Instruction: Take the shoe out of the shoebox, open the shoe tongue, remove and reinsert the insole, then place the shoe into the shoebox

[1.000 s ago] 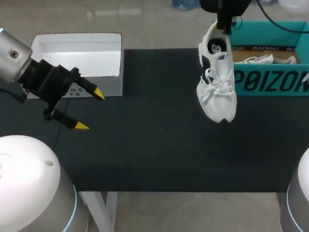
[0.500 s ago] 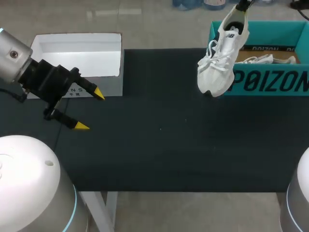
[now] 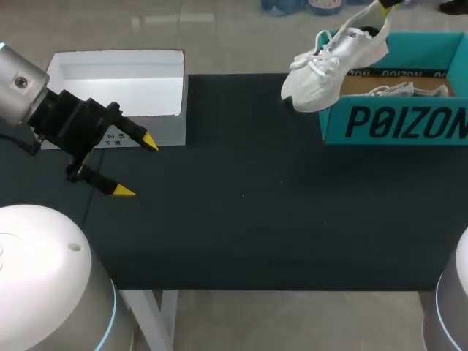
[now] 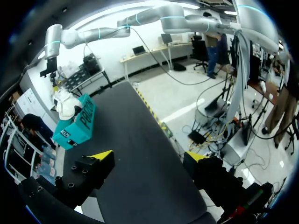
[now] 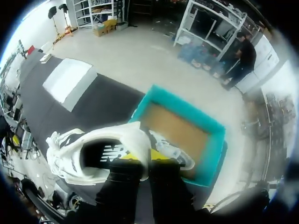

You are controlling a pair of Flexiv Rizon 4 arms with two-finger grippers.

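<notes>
- The black table top [image 3: 241, 219] runs across the whole width of the head view.
- The left gripper [image 3: 137, 166] hangs over the table at nine o'clock. Its yellow-tipped fingers are spread wide with nothing between them.
- A white rectangular cardboard lid [image 3: 117, 80] lies open side up at eleven o'clock, just beyond that gripper.
- The white lace-up sneaker [image 3: 329, 62] hangs in the air at one o'clock. Its toe points toward half past seven and its heel is raised over the left wall of the teal cardboard shoebox [image 3: 395, 121].
- The box stands at two o'clock, with a second white sneaker [image 3: 406, 90] lying on its brown floor.
- The right gripper [image 5: 147, 157] is farthest off, its fingers pinched narrow on the hanging sneaker's heel collar.
</notes>
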